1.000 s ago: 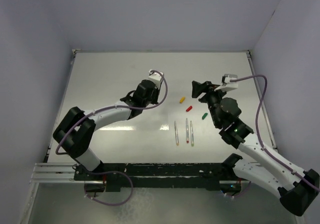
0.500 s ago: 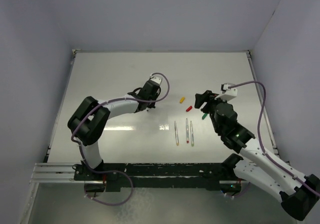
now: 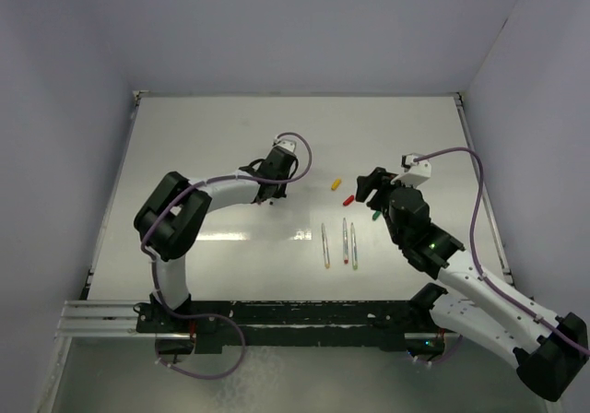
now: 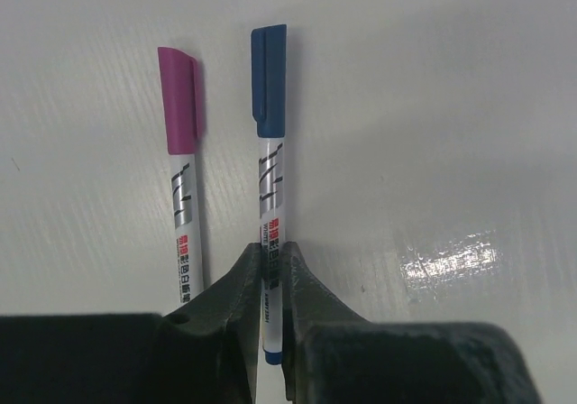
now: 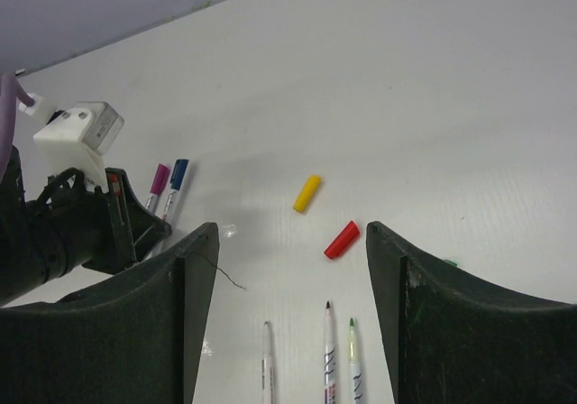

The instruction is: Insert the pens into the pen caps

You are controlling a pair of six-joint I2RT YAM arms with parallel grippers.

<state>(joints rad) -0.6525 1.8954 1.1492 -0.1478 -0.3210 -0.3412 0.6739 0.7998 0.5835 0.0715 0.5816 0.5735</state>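
My left arm point(image 3: 221, 190) is folded sharply at the elbow, with the forearm reaching out low and level toward the middle. The left hand point(image 4: 271, 258) has its fingers point(image 4: 230, 296) only narrowly apart, one on each side of a blue-capped pen point(image 4: 270, 179). I can't tell whether they press it. My right arm point(image 3: 479, 289) stretches diagonally inward. The right hand point(image 5: 290, 233) hangs raised, fingers spread wide and empty.

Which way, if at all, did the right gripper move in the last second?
Yes. In the top view the right gripper has shifted toward the bottom of the picture, coming nearer to the red cap, which stayed put.
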